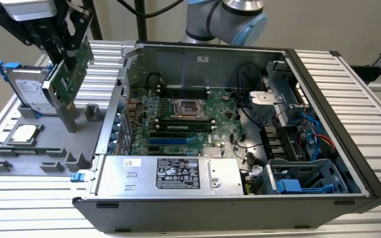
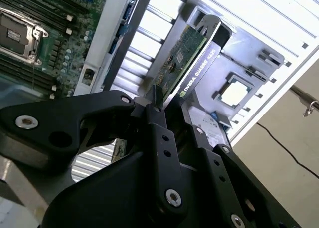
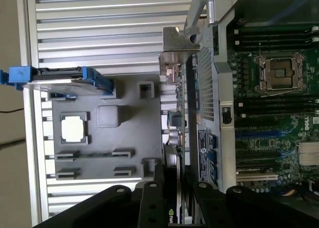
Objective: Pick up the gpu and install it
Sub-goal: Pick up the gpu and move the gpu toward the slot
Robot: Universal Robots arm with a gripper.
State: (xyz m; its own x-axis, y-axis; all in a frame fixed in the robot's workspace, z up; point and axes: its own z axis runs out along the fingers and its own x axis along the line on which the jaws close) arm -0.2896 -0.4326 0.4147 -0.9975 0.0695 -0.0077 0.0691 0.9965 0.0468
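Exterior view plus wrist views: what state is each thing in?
gripper: shut on the gpu.
gpu: clamped, tilted, over the grey tray, outside the computer case.
hard drive: standing on edge in the tray.
chip: lying flat in a tray recess.
computer case: side open, interior exposed.
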